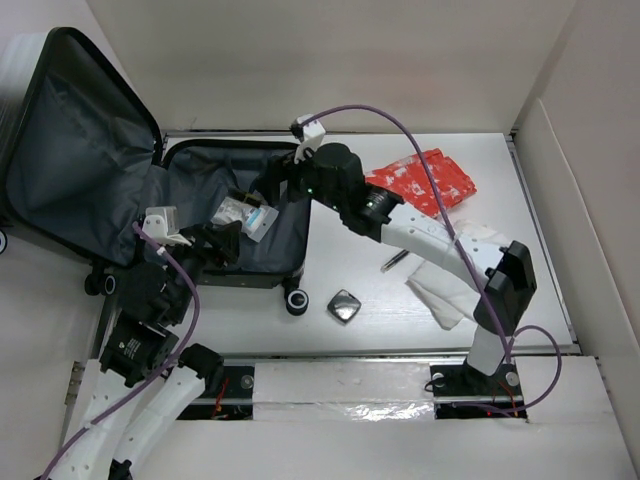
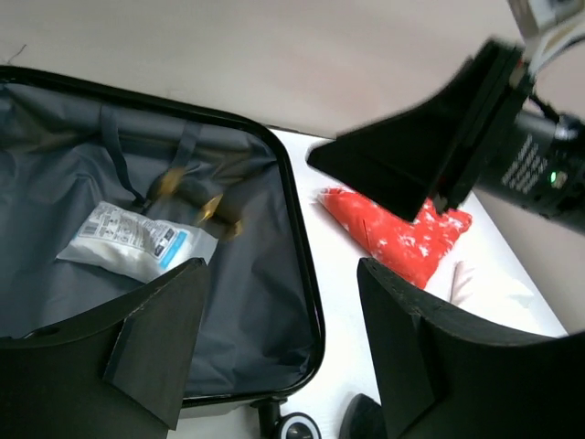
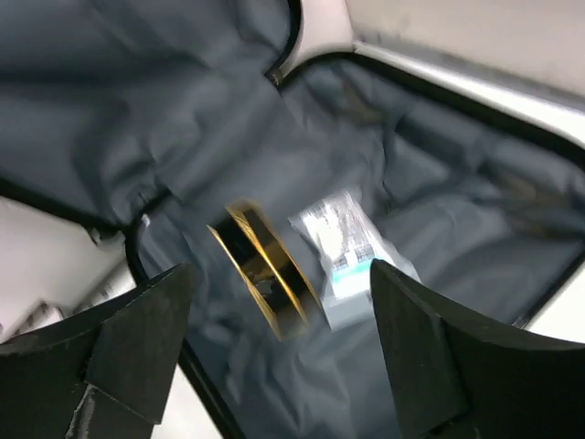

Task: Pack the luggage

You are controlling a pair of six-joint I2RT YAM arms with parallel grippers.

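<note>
- Luggage [image 1: 85,140]: lies open at the left end of the counter [image 1: 380,322], lid leaning back leftward.
- Contents: clear packet [image 2: 137,240] on the grey lining; black-and-gold item [image 3: 260,261], blurred.
- Left pincer [image 2: 281,270]: wide, empty, above the near rim.
- Right pincer [image 3: 281,274]: wide, gripping nothing, over the interior.

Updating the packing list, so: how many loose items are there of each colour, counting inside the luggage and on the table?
Red: 1, red packet
White: 2, cloth, labelled sachet
Black or dark: 3, pen, square case, black-and-gold rectangular item
Total: 6
</note>
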